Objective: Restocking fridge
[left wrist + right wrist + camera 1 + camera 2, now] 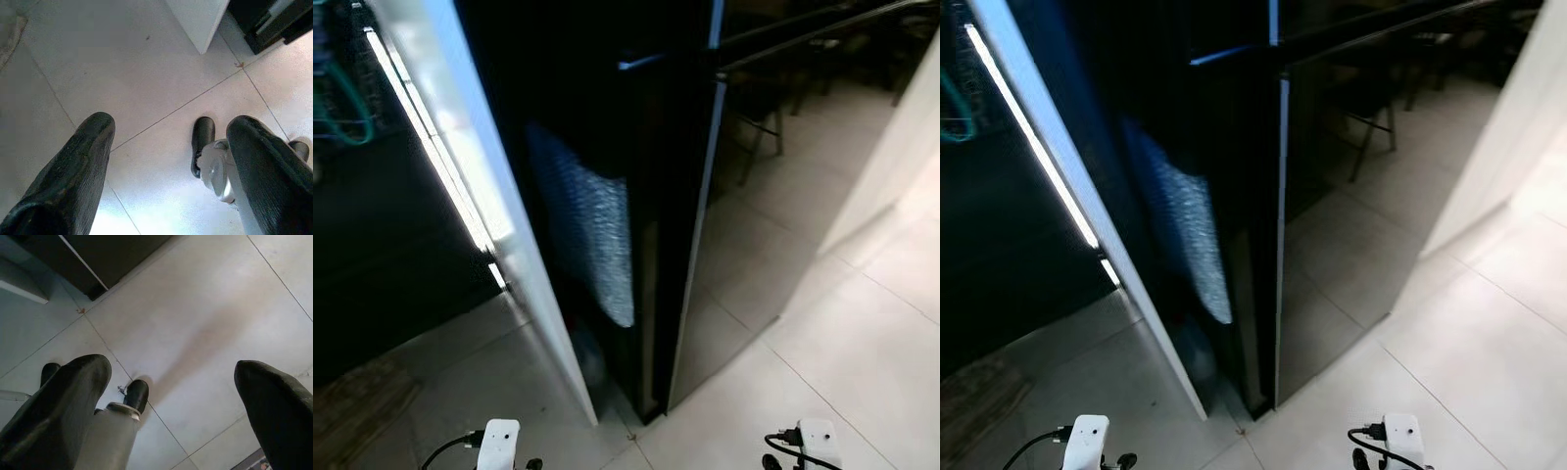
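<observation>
**Inspector:** Fridge position and hand status, nearest first.

**Robot:** Both my arms hang low at my sides. My left gripper (161, 166) points down at the pale floor tiles (122, 63), fingers spread apart, nothing between them. My right gripper (171, 406) hangs the same way, fingers apart and empty. Each one's black fingertips show in the other's wrist view. Just ahead stands the black fridge (607, 147), its base corner close to me. A white panel stands beside it on my left, a lit strip running along its edge. The gap between them is dark; a pale frosted patch (597, 235) shows, but I cannot tell what it is. Further off, the glossy front door (754, 215) reflects chairs.

**Inspector:** Stage of the task?

**Robot:** Shut door with empty hands fits either fetching stock or having just shelved some. I cannot judge which.

**Inspector:** Advice for working here?

**Robot:** In my judgement, keep clear of the white panel's edge, square my stance to the shut door, and raise an arm only once the door's edge is readable.
</observation>
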